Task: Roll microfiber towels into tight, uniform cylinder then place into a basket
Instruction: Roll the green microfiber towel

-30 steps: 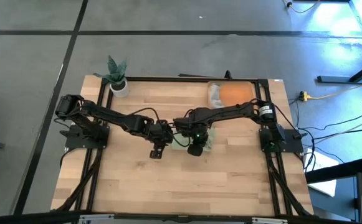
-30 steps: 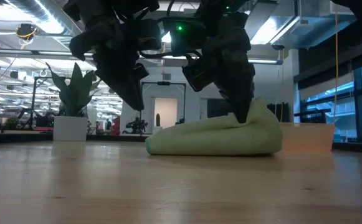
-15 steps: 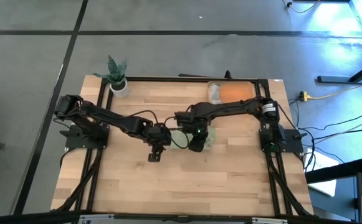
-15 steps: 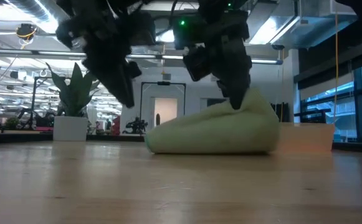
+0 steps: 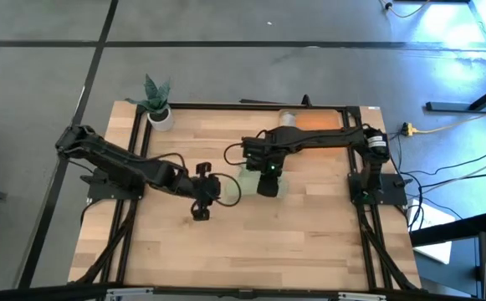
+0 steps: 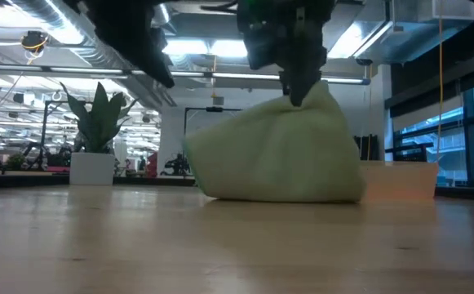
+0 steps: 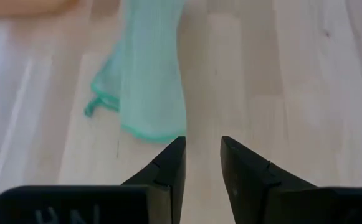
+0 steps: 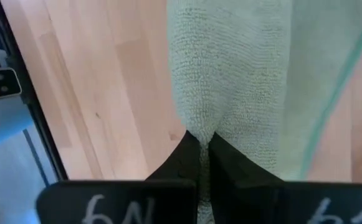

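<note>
The light green microfiber towel (image 6: pixel 281 155) stands as a peaked heap at mid-table, its underside (image 6: pixel 285 194) on the wood. It also shows in the high view (image 5: pixel 249 177), mostly under my right arm. My right gripper (image 8: pixel 202 149) is shut on its top. My left gripper (image 7: pixel 202 155) hovers open and bare to the towel's left, raised off the table (image 5: pixel 199 205), with the towel's hemmed edge (image 7: pixel 146 127) just beyond its fingers. The orange basket (image 5: pixel 318 119) sits at the far right, partly under the right arm. My right gripper pinches a bunched ridge of the towel (image 8: pixel 200 121) between its two fingers, at the heap's peak (image 6: pixel 308 91). The fingers come from above, slanting down. The cloth hangs drawn up below them like a tent, and its lower part lies on the table.
A small white plant pot (image 5: pixel 160 117) stands at the far left corner. A pale grey lump (image 5: pixel 286 117) shows at the basket's left end. Bare wood (image 5: pixel 251 242) stretches across the near half of the table.
My right gripper has risen, still shut, pulling the towel's top up from a low roll into a tall peak while its bottom stays on the table. My left gripper has lifted and drawn back from the towel toward the table's left edge.
</note>
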Motion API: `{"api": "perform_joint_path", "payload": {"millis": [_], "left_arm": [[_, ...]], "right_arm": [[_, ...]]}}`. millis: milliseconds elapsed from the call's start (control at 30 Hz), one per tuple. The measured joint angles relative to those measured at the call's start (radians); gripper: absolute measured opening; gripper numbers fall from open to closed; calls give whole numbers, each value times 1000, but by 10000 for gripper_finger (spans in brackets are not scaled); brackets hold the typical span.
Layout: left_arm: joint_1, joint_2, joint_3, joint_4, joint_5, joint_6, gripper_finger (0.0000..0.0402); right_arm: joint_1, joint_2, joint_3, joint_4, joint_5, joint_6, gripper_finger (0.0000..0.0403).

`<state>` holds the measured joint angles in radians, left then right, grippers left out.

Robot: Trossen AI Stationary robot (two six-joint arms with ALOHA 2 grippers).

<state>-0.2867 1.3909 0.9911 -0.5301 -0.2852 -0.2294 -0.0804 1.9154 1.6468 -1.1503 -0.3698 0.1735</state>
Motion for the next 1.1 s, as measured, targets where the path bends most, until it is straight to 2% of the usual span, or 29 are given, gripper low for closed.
{"api": "perform_joint_path", "payload": {"millis": [133,467,667,867,1100], "left_arm": [[-16,35,-16,54,-67,3,91],[34,120,-16,136,-69,3,88],[56,129,-16,182,9,3,87],[64,129,-16,182,15,3,87],[93,141,-34,200,83,-7,87]], "right_arm": [[-1,-15,0,33,0,-11,12],[7,-16,-1,39,-52,-55,12],[20,-13,-1,54,-48,-52,12],[20,-12,-1,65,-45,-44,12],[20,-12,-1,70,-43,-42,12]]}}
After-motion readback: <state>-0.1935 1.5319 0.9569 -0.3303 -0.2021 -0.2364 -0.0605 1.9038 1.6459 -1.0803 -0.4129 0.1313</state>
